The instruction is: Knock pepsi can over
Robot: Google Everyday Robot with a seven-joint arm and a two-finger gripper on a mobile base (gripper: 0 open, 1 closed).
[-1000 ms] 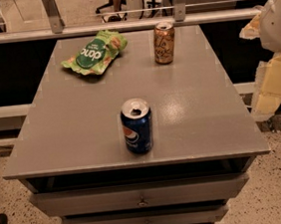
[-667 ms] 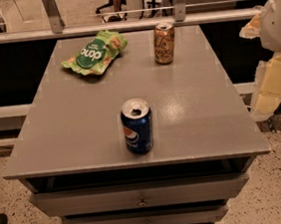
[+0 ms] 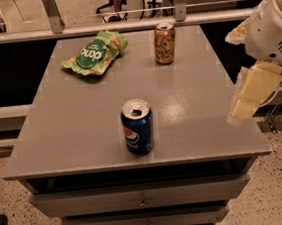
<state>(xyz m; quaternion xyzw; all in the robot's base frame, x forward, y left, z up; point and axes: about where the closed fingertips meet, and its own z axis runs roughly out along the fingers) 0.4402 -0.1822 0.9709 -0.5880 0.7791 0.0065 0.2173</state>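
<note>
White arm (image 3: 271, 26) comes in at the upper right edge of the frame, with its bulky rounded wrist housing at the right border. The cream gripper (image 3: 242, 108) hangs below it at mid-right, angled down and to the left, holding nothing.

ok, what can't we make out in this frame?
All camera view:
- gripper, beside the table's right edge: its arm is cut off by the frame edge.
- pepsi can: far side hidden by the can itself.
- copper can: label too small to read.
</note>
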